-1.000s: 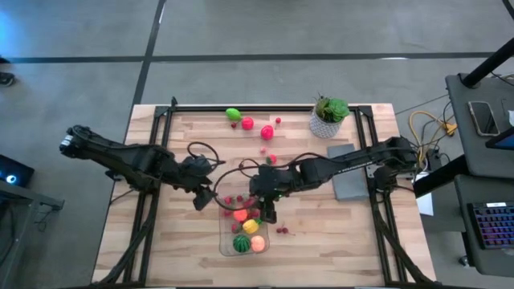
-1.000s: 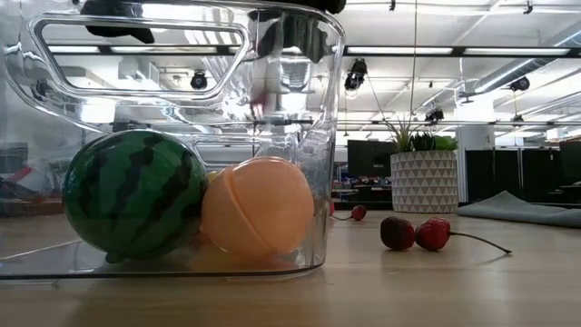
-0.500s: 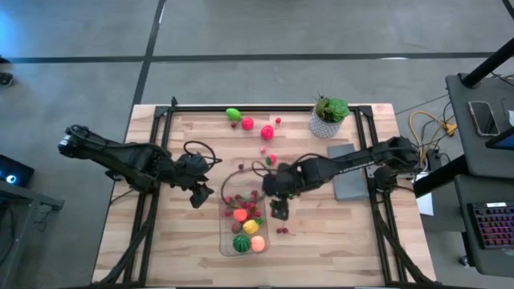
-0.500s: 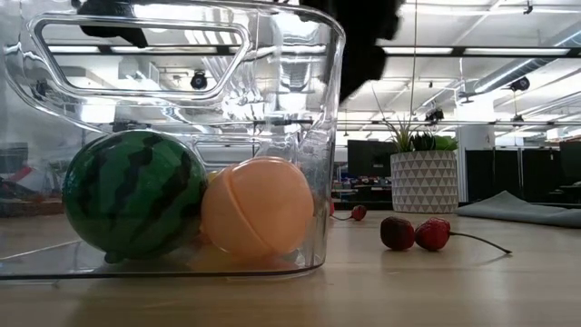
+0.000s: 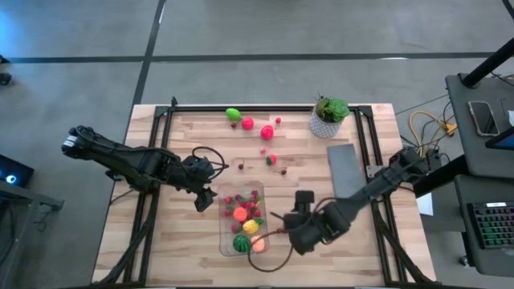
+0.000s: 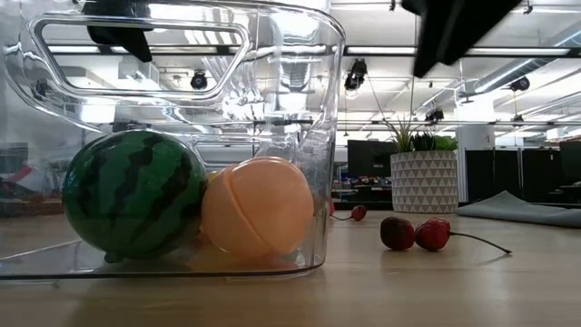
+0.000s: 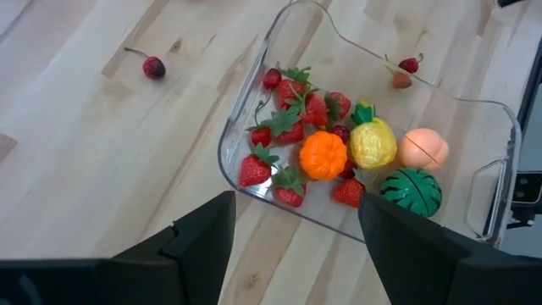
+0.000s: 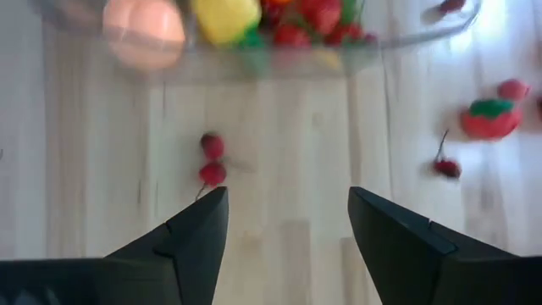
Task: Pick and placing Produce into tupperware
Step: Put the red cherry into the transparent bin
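The wooden table (image 5: 177,249) carries the clear tupperware (image 5: 229,247) near its centre, slightly toward six o'clock, already loaded with a toy watermelon (image 5: 240,242), a peach-coloured ball (image 5: 258,244), a yellow piece (image 5: 250,227), an orange piece (image 5: 239,214) and a heap of strawberries (image 7: 288,127).

The big change is the right arm: a second ago its gripper hung over the tub's three o'clock rim; now the right gripper (image 5: 303,210) has swung out toward five o'clock, clear of the container, above bare wood. Its jaws are spread and hold nothing, as the right wrist view shows, and they look down on a pair of cherries (image 8: 211,159) lying just outside the tub wall. That reads as a drop just finished and a new pick being lined up, probably those cherries.

The left gripper (image 5: 204,197) has not moved; it waits at the tub's nine o'clock side, jaws spread and empty.

Smaller things remain to collect: a green piece (image 5: 233,114), a red piece (image 5: 247,124) and a pink piece (image 5: 267,133) near twelve o'clock, and several cherries on the wood beside the tub. The potted plant (image 5: 329,116) and grey cloth (image 5: 345,168) stay out of it.
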`<control>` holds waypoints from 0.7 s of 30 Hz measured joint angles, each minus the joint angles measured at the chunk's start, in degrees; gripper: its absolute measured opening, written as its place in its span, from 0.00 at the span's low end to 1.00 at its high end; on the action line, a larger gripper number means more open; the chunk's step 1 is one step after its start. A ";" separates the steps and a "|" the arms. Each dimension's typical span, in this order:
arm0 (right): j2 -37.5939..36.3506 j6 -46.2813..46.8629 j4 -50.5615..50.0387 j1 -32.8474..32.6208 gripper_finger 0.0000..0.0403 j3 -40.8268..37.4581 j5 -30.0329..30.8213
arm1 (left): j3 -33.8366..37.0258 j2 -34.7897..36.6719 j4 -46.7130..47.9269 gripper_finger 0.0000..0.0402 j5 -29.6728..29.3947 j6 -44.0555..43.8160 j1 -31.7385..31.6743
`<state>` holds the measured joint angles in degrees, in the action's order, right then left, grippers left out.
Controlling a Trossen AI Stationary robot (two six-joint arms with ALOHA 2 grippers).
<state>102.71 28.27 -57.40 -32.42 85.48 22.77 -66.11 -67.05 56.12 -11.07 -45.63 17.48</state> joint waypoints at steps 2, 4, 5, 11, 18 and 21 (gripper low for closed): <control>-0.04 2.71 -0.31 -1.43 0.59 -1.30 0.17 | 0.00 -0.15 -0.03 0.59 0.14 0.00 0.01; -0.02 6.16 -0.30 -2.67 0.59 -2.53 0.23 | 0.00 -0.15 -0.05 0.59 0.27 -0.04 0.00; -0.02 7.63 -0.27 -3.26 0.59 -2.87 0.25 | 0.00 -0.09 -0.05 0.59 0.38 -0.03 0.02; 0.20 10.99 3.69 -5.18 0.59 -4.35 0.24 | 0.00 0.72 0.39 0.59 -0.09 1.74 0.06; 0.14 22.75 3.65 -5.14 0.60 -4.18 4.19 | -0.04 2.37 0.38 0.59 -4.71 4.78 -3.45; 0.42 27.13 3.70 -5.18 0.60 -4.21 7.30 | -0.20 2.34 0.29 0.59 -1.94 9.98 -10.29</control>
<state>103.13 55.40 -53.70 -37.60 81.26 30.07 -66.30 -64.71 56.41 -13.01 -35.65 7.19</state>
